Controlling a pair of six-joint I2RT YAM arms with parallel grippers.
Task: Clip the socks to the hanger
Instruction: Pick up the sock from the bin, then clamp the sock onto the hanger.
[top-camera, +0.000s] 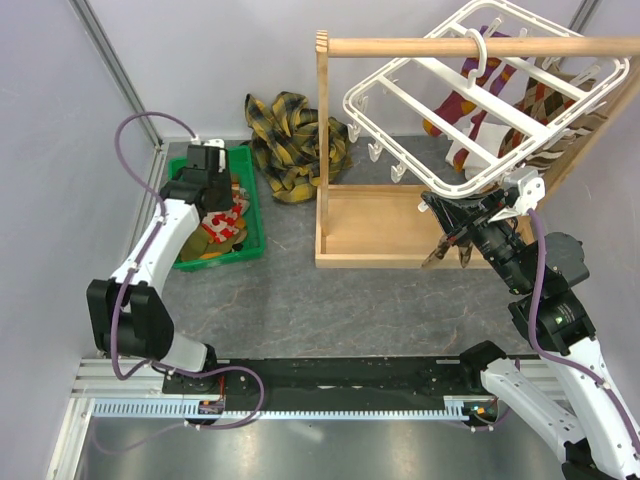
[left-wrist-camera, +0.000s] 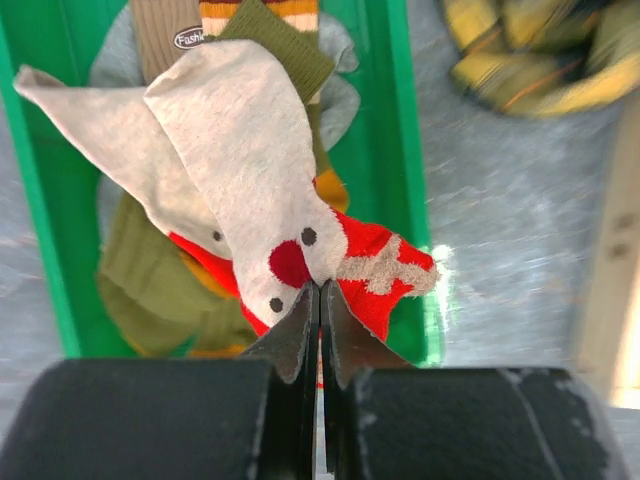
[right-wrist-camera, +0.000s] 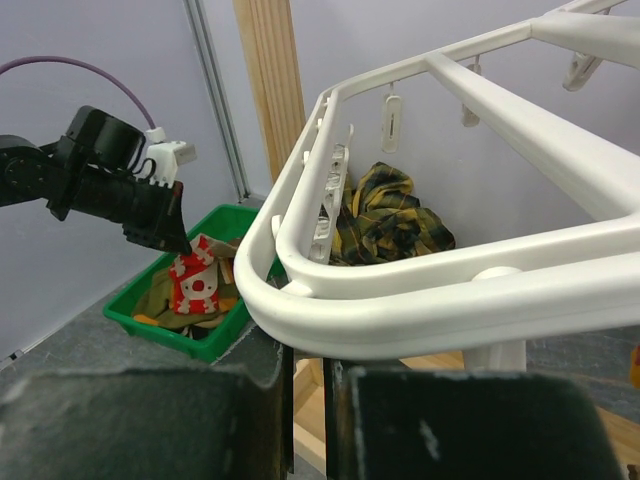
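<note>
My left gripper (left-wrist-camera: 320, 290) is shut on a grey sock with a red patterned cuff (left-wrist-camera: 250, 170) and holds it just above the green bin (left-wrist-camera: 385, 120). More olive and striped socks (left-wrist-camera: 150, 290) lie in the bin under it. The same gripper (right-wrist-camera: 178, 245) and red cuff (right-wrist-camera: 197, 285) show in the right wrist view. The white grid hanger (top-camera: 352, 105) hangs tilted by its hook from the wooden rod (top-camera: 420, 46). Several socks (top-camera: 460, 100) hang from its clips. My right gripper (top-camera: 462, 222) is shut at the hanger's near lower rim (right-wrist-camera: 420, 300).
The wooden rack's tray (top-camera: 370, 225) lies under the hanger, with its post (top-camera: 323, 120) at the left. A yellow-and-black plaid cloth (top-camera: 290, 135) is heaped to the right of the bin (top-camera: 255, 200). Metal rails edge the table at the left and front.
</note>
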